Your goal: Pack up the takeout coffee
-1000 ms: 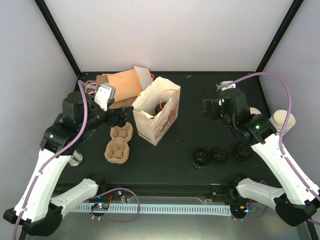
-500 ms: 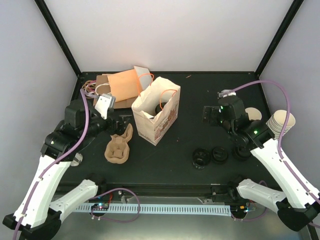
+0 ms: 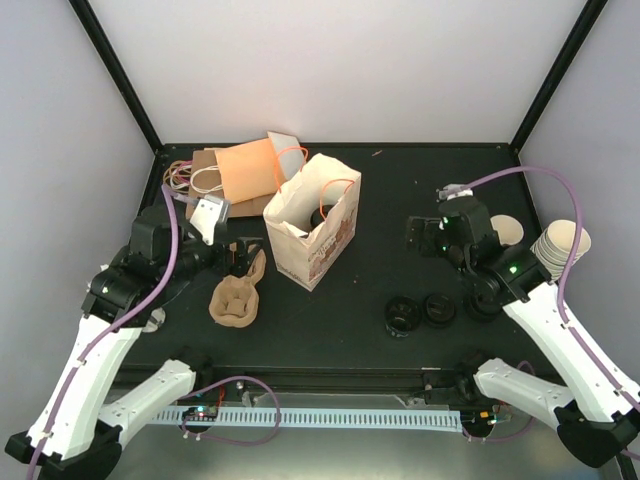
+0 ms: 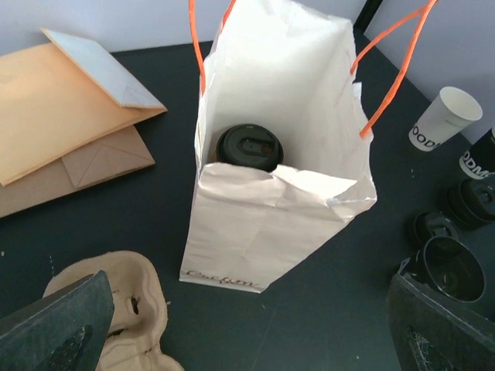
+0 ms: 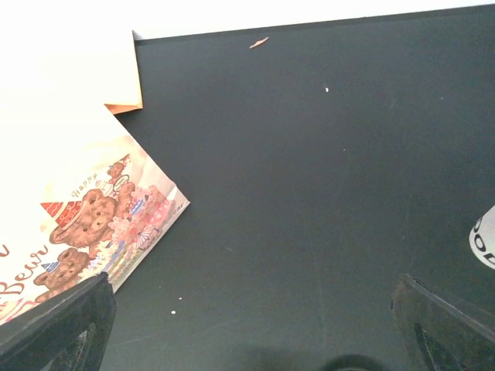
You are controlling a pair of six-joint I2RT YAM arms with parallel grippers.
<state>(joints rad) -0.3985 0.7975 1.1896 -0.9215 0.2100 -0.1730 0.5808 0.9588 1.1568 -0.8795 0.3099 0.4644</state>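
**Step in hand (judged): fetch the cup.**
The cup (image 3: 505, 228) stands upright and lidless on the table (image 3: 400, 190), outside the bag (image 3: 320, 245) and just beside the right arm. It is not yet packed.

**Gripper state.**
- Left gripper (image 3: 243, 256): jaws wide, holding nothing. It sits low beside the bag, over the carrier (image 3: 234, 297).
- Right gripper (image 3: 416, 233): jaws wide, holding nothing. It sits between the bag and the cup.

**Recommended procedure.**
1. Use the right gripper, as it is the nearer one.
2. Approach the cup from the side and close on the wall around mid-height. Paper crushes easily, so grip lightly.
3. Keep the cup upright in transit.
4. Lower it straight through the bag mouth, clear of the orange handles.
5. Place it in the free part of the bag, not on top of what is already inside.
6. If the bag shifts or tips, steady its wall with the left gripper.

**Containers and contents.**
- Bag: upright, mouth open. One black lid (image 4: 248, 147) shows inside, against the near wall. Whatever is under it is hidden.
- Cup: appears empty from the left wrist view.
- Carrier: holds nothing and lies just left of the bag.
- Black lids (image 3: 438, 307): loose on the table near the right arm.
- Stack (image 3: 562, 245): nested cups at the right edge.
- Flat bags (image 3: 245, 168): folded to the back left of the bag.
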